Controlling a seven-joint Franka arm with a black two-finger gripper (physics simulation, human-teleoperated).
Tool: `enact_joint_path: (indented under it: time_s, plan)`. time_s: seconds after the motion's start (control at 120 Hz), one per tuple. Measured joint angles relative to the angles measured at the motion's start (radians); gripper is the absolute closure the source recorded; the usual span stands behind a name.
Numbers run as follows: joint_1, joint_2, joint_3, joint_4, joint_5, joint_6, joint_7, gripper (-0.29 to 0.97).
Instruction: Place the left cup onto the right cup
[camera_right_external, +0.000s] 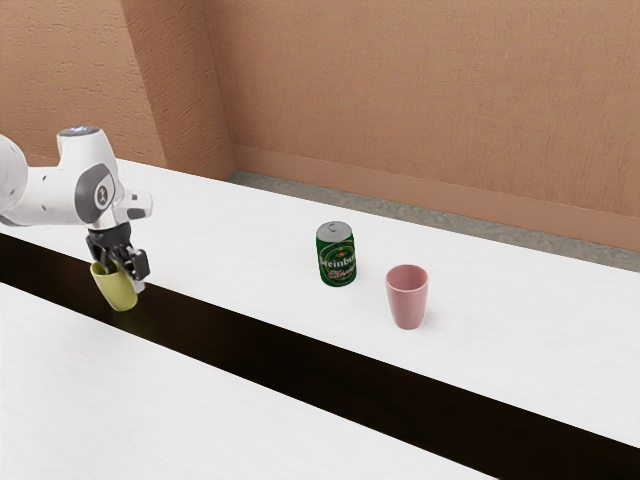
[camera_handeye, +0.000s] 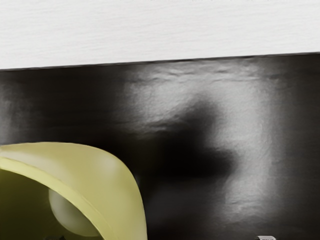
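At the exterior view's left edge, about mid-height, the white arm (camera_right_external: 70, 190) came in with its hand pointing down, and the black jaws were open around the rim of the yellow-green cup (camera_right_external: 115, 290), one finger on either side of the cup's wall. The cup was below the hand, mouth up and tilted, its base leaning toward the exterior view's right. It sat over the black band (camera_right_external: 300, 360) that ran diagonally across the white table (camera_right_external: 250, 230); whether the base touched that band could not be told.

The pink cup (camera_right_external: 407, 296) stood upright on the white part of the table, right of centre in the exterior view and well apart from the yellow-green cup. Just beside it, toward the exterior view's left and slightly farther back, a green can (camera_right_external: 337, 255) stood upright (its label carried pale lettering too small to read). The two were close but not touching.

In the wrist view the yellow-green cup (camera_handeye: 75, 175) loomed large right under the hand, its curved rim and olive interior showing, with the glossy black band (camera_handeye: 200, 125) beyond it carrying a dark shadow, and the white table surface (camera_handeye: 160, 30) beyond the band.
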Motion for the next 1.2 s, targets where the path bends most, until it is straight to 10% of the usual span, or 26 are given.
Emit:
enact_joint_path:
  time_s: [0.383,0.733,1.2]
  plan:
    - [0.0,0.001,0.0,-0.001,-0.008,0.011,0.012,0.71]
    - [-0.005,-0.058,-0.048,0.001,0.006,0.01,0.006,0.77]
    - [-0.006,-0.105,-0.343,0.249,0.093,-0.229,-0.116,0.79]
